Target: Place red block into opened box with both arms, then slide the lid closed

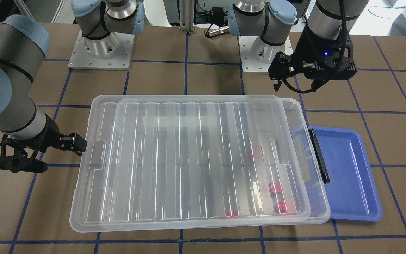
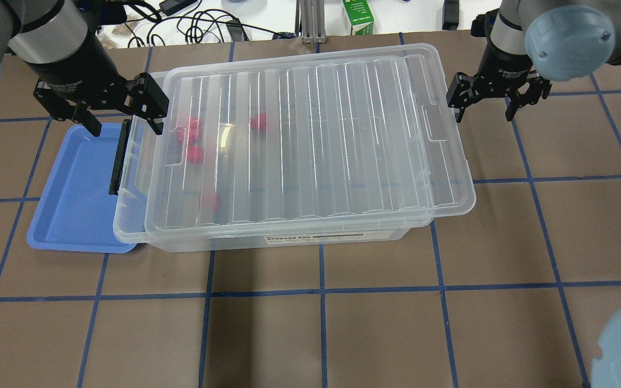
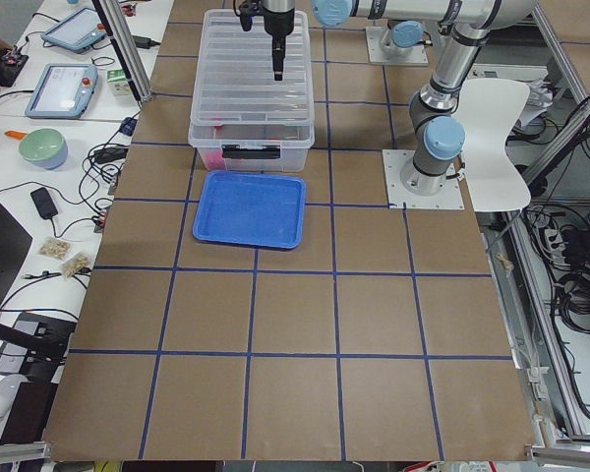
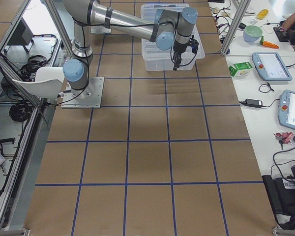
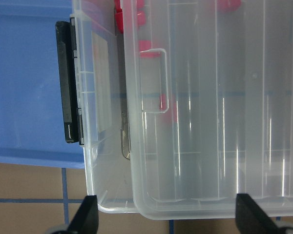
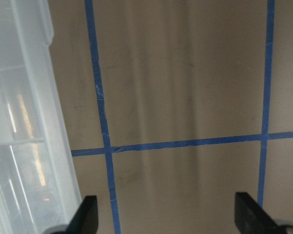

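The clear box (image 2: pixel 289 240) stands mid-table with its black latch (image 2: pixel 119 156) toward my left. The ribbed lid (image 2: pixel 310 140) lies on top, shifted toward my right, so a narrow strip at the latch end stays uncovered. Several red blocks (image 2: pixel 194 154) lie inside near the latch end and show through the lid (image 1: pixel 196 158). My left gripper (image 2: pixel 124 116) hangs open above the box's near latch-end corner; the left wrist view shows the box corner (image 5: pixel 107 195) between its fingers. My right gripper (image 2: pixel 483 110) is open past the lid's other end, over bare table.
A shallow blue tray (image 2: pixel 73 199) lies against the box's latch end, partly under it. Cables and a green carton (image 2: pixel 357 16) lie beyond the table's far edge. Brown table with blue tape lines extends in front of the box.
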